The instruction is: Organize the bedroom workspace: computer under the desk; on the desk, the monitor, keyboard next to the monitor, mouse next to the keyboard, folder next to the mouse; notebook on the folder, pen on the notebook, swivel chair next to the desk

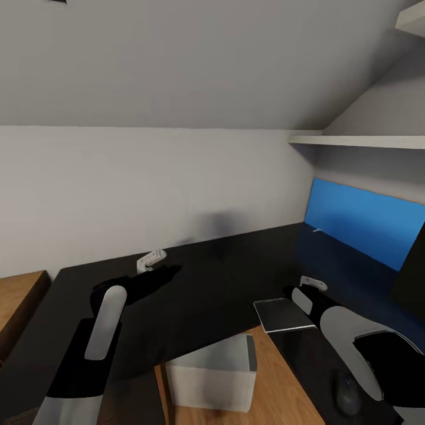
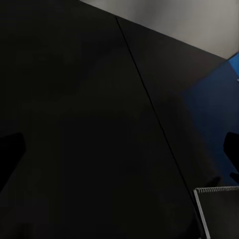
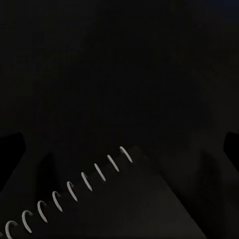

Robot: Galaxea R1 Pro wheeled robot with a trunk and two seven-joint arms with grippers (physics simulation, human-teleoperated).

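The black desk [image 1: 195, 295] wraps around me in an L. A dark grey spiral-bound notebook [image 1: 283, 314] lies flat at its inner corner. My right gripper [image 1: 311, 290] hovers open just beside and above it, and the right wrist view looks down on the notebook [image 3: 114, 204] and its wire rings. My left gripper [image 1: 160, 268] is open over bare desk, with the notebook's corner [image 2: 219, 211] at the edge of its view. A dark mouse [image 1: 347, 394] rests on the desk's right wing. The light grey computer [image 1: 212, 372] stands on the floor beneath. The black monitor [image 1: 413, 277] shows at the right edge. Keyboard, folder, pen and swivel chair are out of view.
A blue wall panel [image 1: 366, 227] backs the desk's right wing, with a white shelf [image 1: 360, 141] above it. A low wooden unit [image 1: 18, 301] stands at the far left. Wooden floor [image 1: 277, 383] shows in the desk's inner angle.
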